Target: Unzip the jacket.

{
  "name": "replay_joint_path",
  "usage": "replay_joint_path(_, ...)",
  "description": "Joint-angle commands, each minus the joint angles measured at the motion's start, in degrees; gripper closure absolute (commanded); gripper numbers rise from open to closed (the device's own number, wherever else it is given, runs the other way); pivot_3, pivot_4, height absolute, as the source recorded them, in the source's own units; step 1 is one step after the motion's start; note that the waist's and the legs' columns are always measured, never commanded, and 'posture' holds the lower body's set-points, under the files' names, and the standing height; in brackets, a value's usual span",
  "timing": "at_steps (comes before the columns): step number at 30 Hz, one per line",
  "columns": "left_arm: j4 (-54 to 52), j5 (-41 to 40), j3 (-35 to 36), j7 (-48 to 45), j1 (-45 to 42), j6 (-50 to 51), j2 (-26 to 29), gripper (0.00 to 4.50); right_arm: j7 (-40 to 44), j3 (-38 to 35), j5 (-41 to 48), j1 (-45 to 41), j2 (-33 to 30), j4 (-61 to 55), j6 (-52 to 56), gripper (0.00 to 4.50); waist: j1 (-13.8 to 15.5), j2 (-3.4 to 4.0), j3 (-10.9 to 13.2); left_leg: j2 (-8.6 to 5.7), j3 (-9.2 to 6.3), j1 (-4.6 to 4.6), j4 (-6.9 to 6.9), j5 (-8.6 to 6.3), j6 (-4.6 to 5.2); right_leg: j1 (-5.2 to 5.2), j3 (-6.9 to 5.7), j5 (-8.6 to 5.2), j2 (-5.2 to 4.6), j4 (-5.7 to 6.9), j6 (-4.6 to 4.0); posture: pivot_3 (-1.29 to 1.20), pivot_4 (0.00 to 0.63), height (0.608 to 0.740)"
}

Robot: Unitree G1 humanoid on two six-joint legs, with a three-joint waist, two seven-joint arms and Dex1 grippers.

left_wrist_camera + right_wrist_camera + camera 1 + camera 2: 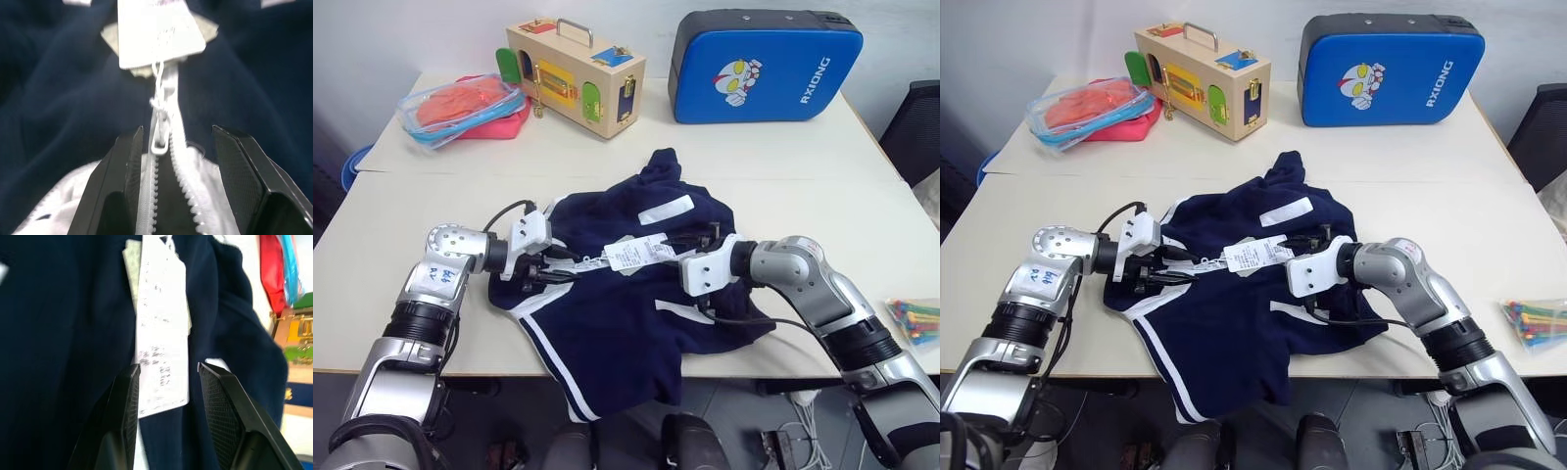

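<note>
The navy jacket (626,313) with white stripes lies crumpled on the table, its lower part hanging over the front edge. A white paper tag (639,254) is tied to the zipper pull (159,143). My left gripper (177,132) is open at the jacket's left side, its fingers standing either side of the white zipper (168,186) just short of the pull. My right gripper (168,366) is open at the jacket's middle, pointing left, with the end of the paper tag (164,342) lying between its fingers. The two grippers face each other across the tag.
At the back of the table (803,196) stand a wooden latch box (576,73), a blue padded case (764,67) and a clear pouch with orange and red contents (465,106). Coloured ties (915,318) lie at the right edge. A dark chair (915,127) stands far right.
</note>
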Motion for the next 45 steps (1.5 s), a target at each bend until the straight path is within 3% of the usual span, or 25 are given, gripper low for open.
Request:
replay_joint_path(1,3.06,1.39,0.15,0.0,-1.71,-3.13,-0.21,2.19,-1.22,0.25,-0.03,-0.6,2.3,-1.66,0.21,2.54,-0.01,0.0,0.0,-0.01,0.01,0.0,0.0,0.0,0.0,0.0,0.02,0.0,0.0,0.0,0.0,0.0,0.15,0.74)
replay_joint_path(10,4.79,2.24,0.58,-0.01,-1.83,-4.99,-0.59,2.19,-3.92,1.79,-2.52,-5.66,8.45,2.51,0.12,2.54,0.07,0.0,0.0,-0.01,-0.02,0.0,0.03,0.0,0.0,0.0,0.01,0.0,-0.01,0.02,0.0,0.0,0.15,0.74)
replay_joint_path(20,4.22,2.07,1.04,0.74,-1.14,-5.06,-0.47,2.19,-3.02,3.38,-3.63,-4.41,6.38,4.25,-3.5,2.54,0.08,0.0,0.0,-0.03,-0.02,-0.01,0.03,0.0,0.0,0.0,0.02,0.0,-0.01,0.01,0.0,0.0,0.15,0.74)
replay_joint_path(45,4.65,2.12,1.22,1.43,-1.16,-5.09,-0.88,2.19,-8.99,5.24,-9.61,-9.76,12.65,12.32,-0.99,2.54,-0.08,0.0,0.0,-0.01,-0.02,0.0,0.04,0.0,0.0,0.0,0.01,0.0,-0.01,0.03,0.0,0.0,0.15,0.74)
